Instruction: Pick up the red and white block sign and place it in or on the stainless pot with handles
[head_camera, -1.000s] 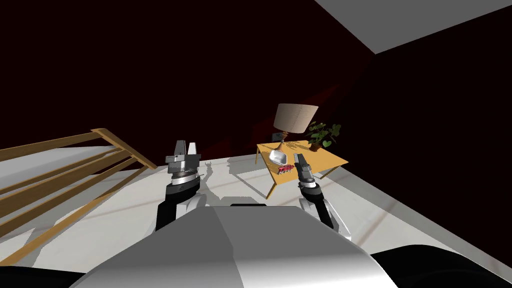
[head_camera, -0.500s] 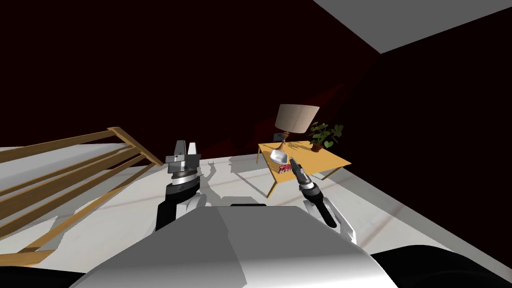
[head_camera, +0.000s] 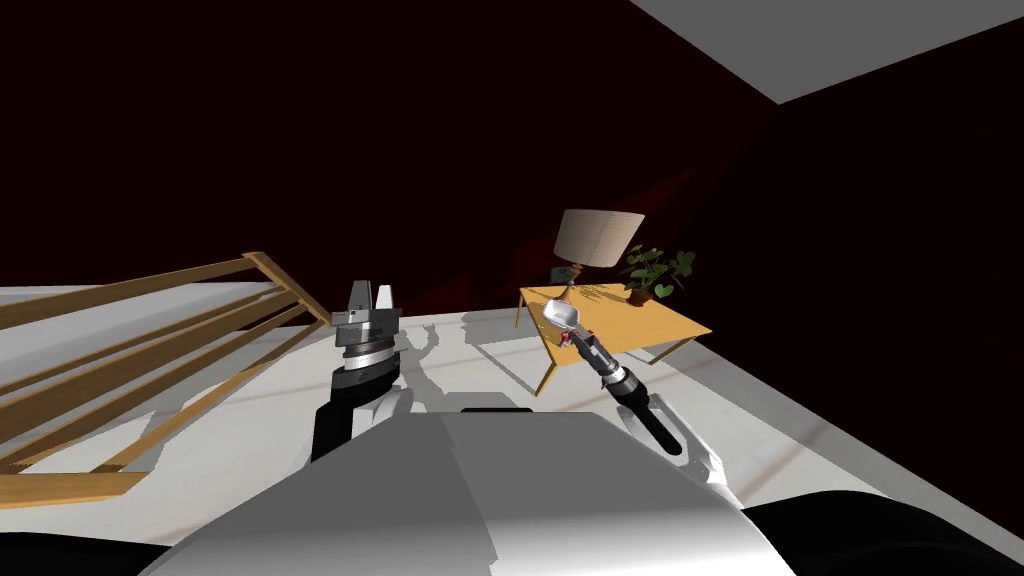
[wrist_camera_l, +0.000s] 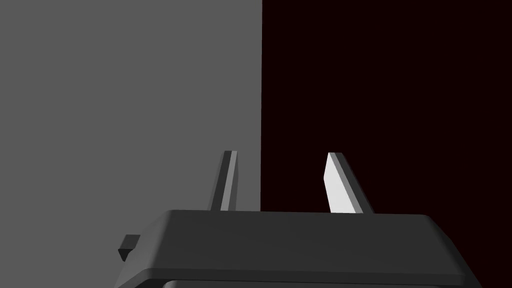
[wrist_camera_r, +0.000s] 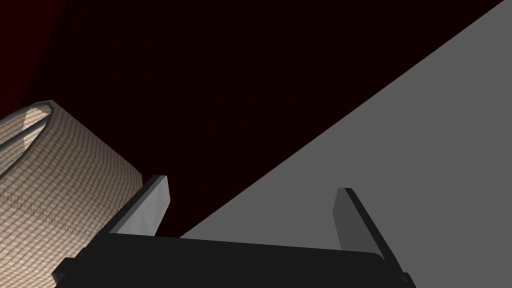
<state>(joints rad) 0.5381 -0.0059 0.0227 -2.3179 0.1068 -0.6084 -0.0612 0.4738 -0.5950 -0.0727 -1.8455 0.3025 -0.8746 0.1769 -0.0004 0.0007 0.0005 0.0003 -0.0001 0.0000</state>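
the red and white block sign (head_camera: 567, 339) lies on the wooden surface (head_camera: 660, 322), close to its near edge and just beside the silvery pot (head_camera: 561, 314). little of the sign can be seen, a small patch of red, because the right jaws sit in front of it. the head view does not tell whether they touch it. the right arm (head_camera: 640, 415) stretches forward from the robot's right side to that near edge. in the right wrist view the right jaws stand wide apart with nothing between them, aimed upward past the woven lampshade (wrist_camera_r: 60, 200) at a dark red wall and a grey ceiling. the lamp (head_camera: 598, 238) stands behind the pot, toward the back of the surface, and a potted plant (head_camera: 655, 272) stands near it on the robot's right. the left jaws are raised upright on the robot's left, above the white floor (head_camera: 250, 420) and well apart from the surface. they are parted more narrowly and hold nothing. a wooden slatted frame (head_camera: 150, 330) lies further left.
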